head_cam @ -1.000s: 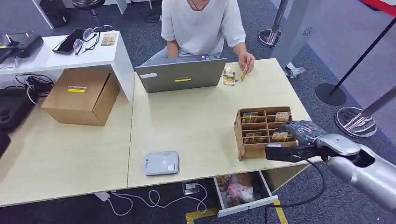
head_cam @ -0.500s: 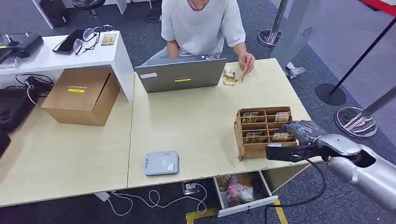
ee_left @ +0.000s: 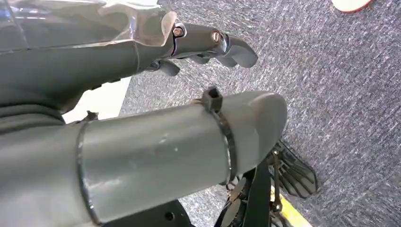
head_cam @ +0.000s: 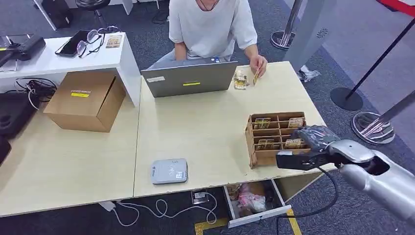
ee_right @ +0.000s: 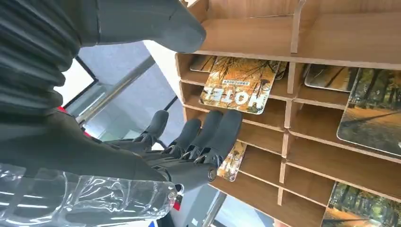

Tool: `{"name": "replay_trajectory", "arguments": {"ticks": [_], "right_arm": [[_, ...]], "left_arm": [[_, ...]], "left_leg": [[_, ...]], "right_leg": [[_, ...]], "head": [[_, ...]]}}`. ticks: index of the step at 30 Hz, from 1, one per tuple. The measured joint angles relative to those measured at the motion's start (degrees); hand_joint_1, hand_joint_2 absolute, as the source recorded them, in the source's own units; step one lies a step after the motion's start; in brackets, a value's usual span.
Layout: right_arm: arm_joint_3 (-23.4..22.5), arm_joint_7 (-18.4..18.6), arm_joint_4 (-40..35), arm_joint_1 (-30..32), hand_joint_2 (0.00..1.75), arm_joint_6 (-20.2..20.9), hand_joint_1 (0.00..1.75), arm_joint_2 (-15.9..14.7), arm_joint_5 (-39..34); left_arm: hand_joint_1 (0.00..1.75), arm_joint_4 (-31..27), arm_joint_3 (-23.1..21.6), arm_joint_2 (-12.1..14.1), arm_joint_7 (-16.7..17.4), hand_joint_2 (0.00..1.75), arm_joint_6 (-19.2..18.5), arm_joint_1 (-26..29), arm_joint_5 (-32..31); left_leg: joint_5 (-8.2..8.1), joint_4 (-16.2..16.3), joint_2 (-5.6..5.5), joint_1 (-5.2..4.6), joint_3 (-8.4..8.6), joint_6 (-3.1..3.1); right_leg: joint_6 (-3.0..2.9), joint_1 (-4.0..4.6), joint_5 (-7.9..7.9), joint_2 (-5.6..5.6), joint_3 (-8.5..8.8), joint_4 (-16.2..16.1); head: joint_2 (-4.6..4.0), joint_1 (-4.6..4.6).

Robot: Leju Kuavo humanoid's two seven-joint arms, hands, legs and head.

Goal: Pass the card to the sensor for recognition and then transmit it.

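Hotel card (ee_right: 236,90) lying in a slot of the wooden rack (head_cam: 274,137) at right centre, right hand (ee_right: 189,142) having edged slightly further left than a moment ago, hovering at the rack, fingers spread and holding nothing, more cards filling neighbouring slots, grey card reader (head_cam: 169,171) sitting lower centre, left hand (ee_left: 213,47) hanging over carpet, fingers loosely curled, empty.

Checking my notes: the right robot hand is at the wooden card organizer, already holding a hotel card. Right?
Not quite. The right robot hand is at the wooden card organizer, but holds nothing yet; the right wrist view shows its fingers apart and the hotel card lying in its slot.
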Motion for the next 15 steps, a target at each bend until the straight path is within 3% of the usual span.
{"name": "replay_trajectory", "arguments": {"ticks": [15], "right_arm": [[0.0,0.0,0.6,-1.0,1.75,0.5,0.73,1.5,1.2]], "left_arm": [[0.00,0.2,0.0,0.0,-0.2,0.00,-0.3,0.0,-0.3]], "left_leg": [[0.00,0.0,-0.01,0.01,-0.01,0.00]], "right_leg": [[0.00,0.00,0.00,-0.01,0.00,0.0]], "head": [[0.00,-0.02]]}}
